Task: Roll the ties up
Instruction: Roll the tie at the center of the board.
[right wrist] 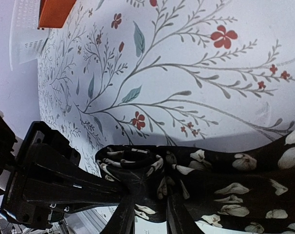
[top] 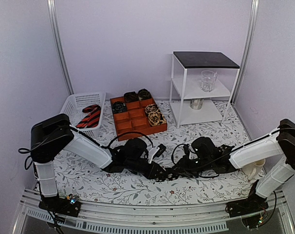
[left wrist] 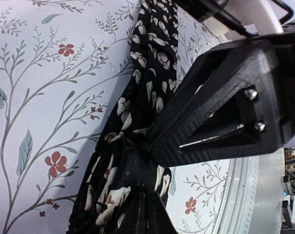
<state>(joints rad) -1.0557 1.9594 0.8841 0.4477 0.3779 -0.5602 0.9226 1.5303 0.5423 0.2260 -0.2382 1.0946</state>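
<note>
While a roll needs a firm core to wind around, the left gripper (right wrist: 119, 189) is pinching the turned-over tip of the black flowered tie (right wrist: 225, 180), its jaws pressed together on the cloth. The right gripper (left wrist: 148, 142) is at the same tie just beside it, its jaws part open at a bunched fold, probably to feed slack as the first loop is forming. That small loop is curling up between the two grippers, and the rest of the strip is trailing flat across the flowered tablecloth (right wrist: 186, 58), so most of the winding looks not yet done. All of this is happening on the near side of the orange tray (top: 137, 126), close enough for a short carry. The finished coils (top: 155, 116) are sitting in the tray's compartments. A striped tie (top: 89, 117) is waiting in the white basket (top: 72, 105) just left of the tray.
</note>
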